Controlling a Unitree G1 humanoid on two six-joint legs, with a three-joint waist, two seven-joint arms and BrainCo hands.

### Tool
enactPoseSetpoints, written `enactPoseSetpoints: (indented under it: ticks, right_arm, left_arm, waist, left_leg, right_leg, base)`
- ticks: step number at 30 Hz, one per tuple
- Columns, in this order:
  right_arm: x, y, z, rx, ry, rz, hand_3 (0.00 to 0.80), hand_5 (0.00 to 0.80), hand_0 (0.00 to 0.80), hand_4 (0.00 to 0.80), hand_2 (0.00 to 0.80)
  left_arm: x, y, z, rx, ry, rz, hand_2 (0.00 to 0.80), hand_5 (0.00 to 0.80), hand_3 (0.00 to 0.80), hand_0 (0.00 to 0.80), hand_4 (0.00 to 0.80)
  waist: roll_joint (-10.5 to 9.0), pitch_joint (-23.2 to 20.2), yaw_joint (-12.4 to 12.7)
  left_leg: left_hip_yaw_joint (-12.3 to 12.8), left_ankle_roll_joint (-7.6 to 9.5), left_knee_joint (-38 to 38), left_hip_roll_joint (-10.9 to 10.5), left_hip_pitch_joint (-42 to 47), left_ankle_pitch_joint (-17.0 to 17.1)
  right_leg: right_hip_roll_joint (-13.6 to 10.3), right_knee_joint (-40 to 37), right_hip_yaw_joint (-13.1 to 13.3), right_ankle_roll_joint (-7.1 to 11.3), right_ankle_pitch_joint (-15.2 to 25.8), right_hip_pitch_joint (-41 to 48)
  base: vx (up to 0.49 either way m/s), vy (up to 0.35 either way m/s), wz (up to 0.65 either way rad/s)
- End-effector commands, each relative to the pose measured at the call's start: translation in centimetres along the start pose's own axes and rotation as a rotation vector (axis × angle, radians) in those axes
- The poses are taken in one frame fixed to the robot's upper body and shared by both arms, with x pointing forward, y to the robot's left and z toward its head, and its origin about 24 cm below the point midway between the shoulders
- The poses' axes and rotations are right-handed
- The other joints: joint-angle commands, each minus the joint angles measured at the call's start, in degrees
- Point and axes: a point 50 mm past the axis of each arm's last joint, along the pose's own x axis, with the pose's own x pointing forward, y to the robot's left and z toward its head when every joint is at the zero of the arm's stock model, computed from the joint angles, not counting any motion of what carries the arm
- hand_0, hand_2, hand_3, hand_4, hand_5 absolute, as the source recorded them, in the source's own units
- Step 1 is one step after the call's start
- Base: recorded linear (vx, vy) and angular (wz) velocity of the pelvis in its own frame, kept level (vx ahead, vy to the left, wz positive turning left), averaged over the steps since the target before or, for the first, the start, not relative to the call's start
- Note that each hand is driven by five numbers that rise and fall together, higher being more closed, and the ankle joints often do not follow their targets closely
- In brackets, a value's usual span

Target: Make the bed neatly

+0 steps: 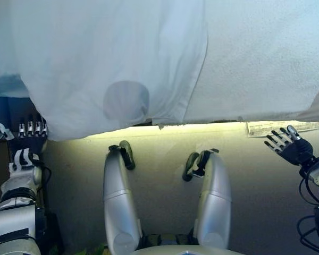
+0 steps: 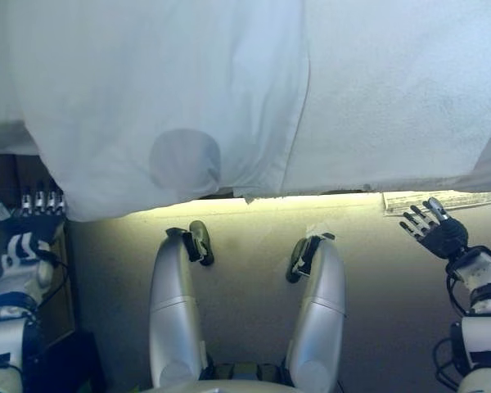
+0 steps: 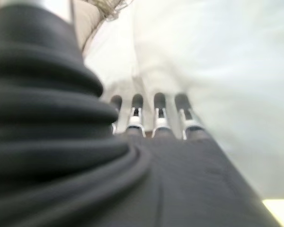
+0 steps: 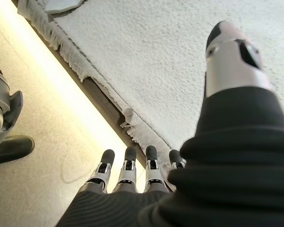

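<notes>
The bed's side fills the upper part of the eye views. A smooth white sheet (image 1: 117, 64) hangs over the left half, its lower edge curving down near the floor. To its right lies a textured white cover (image 1: 260, 58) with a fringed edge (image 4: 75, 61). My left hand (image 1: 29, 139) is at the lower left, just below the sheet's hanging corner, fingers (image 3: 160, 116) straight and pointing at the cloth. My right hand (image 1: 287, 144) hovers open at the lower right, below the textured cover's edge, holding nothing.
A pale floor (image 1: 165, 154) runs along the bed's foot, lit in a bright strip under the bed edge. A dark piece of furniture (image 1: 0, 106) stands at the far left beside the bed. A dark gap (image 4: 104, 101) shows under the cover's fringe.
</notes>
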Motion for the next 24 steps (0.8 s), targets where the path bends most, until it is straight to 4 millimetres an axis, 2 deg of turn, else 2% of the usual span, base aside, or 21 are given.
enactPoseSetpoints:
  ticks: [1, 5, 9, 12, 18, 24]
  right_arm:
    - [-0.4, -1.0, -0.8, 0.06, -0.035, -0.023, 0.0, 0.0, 0.0, 0.0, 0.0]
    - [-0.2, -1.2, -2.5, 0.08, -0.014, -0.022, 0.0, 0.0, 0.0, 0.0, 0.0]
    - [0.0, -1.2, -5.2, 0.098, 0.008, -0.016, 0.0, 0.0, 0.0, 0.0, 0.0]
    - [0.2, -0.9, -6.5, 0.112, 0.018, -0.019, 0.0, 0.0, 0.0, 0.0, 0.0]
    - [0.6, -0.3, -9.1, 0.144, 0.044, -0.018, 0.0, 0.0, 0.0, 0.0, 0.0]
    - [-0.5, -1.3, -13.2, 0.194, 0.085, -0.043, 0.0, 0.0, 0.0, 0.0, 0.0]
  left_arm:
    - [-0.6, 1.2, -0.6, -0.019, -0.022, 0.039, 0.0, 0.0, 0.0, 0.0, 0.0]
    - [-1.3, 1.3, -0.9, -0.078, -0.122, -0.11, 0.0, 0.0, 0.0, 0.0, 0.0]
    - [-2.2, 1.0, -3.1, -0.128, -0.138, -0.336, 0.0, 0.0, 0.0, 0.0, 0.0]
    - [-2.9, 1.3, -4.2, -0.114, -0.095, -0.365, 0.0, 0.0, 0.0, 0.0, 0.0]
    - [-4.2, 3.3, -6.5, -0.088, 0.007, -0.229, 0.0, 0.0, 0.0, 0.0, 0.0]
    - [-8.8, 8.5, -7.9, 0.045, 0.169, 0.108, 0.0, 0.0, 0.0, 0.0, 0.0]
  waist:
    - [-1.38, -3.6, -0.4]
    - [-2.04, -4.1, -0.4]
    - [-2.25, -4.6, 0.0]
    - [-2.14, -5.1, 0.4]
    - [-1.79, -6.7, 0.5]
    - [-1.97, -10.0, 0.7]
  left_leg:
    - [1.1, 0.07, 0.1, 0.4, 4.7, -9.2]
    - [1.7, -0.14, -2.2, 0.4, 7.7, -8.8]
    - [2.1, -0.23, -5.3, -0.1, 10.9, -8.0]
    - [2.3, -0.12, -6.9, -0.6, 12.7, -7.7]
    - [3.2, 0.07, -10.1, -1.4, 16.4, -7.1]
    - [5.2, 0.87, -18.2, -3.0, 24.5, -4.3]
  right_leg:
    - [-1.2, -8.6, -0.7, 2.37, 5.5, 2.0]
    - [-0.6, -10.7, -0.8, 2.38, 6.0, 4.8]
    - [-0.5, -13.1, -1.0, 2.3, 6.9, 7.7]
    - [-0.4, -14.3, -1.1, 2.15, 7.2, 9.3]
    - [0.2, -17.3, -1.3, 1.88, 7.9, 12.8]
    - [0.7, -25.0, -3.1, 2.01, 10.2, 20.9]
  base:
    - [0.048, -0.03, 0.03]
    - [0.072, -0.039, 0.01]
    - [0.087, -0.04, 0.01]
    - [0.07, -0.045, -0.01]
    - [0.042, -0.037, 0.02]
    - [0.094, -0.058, 0.05]
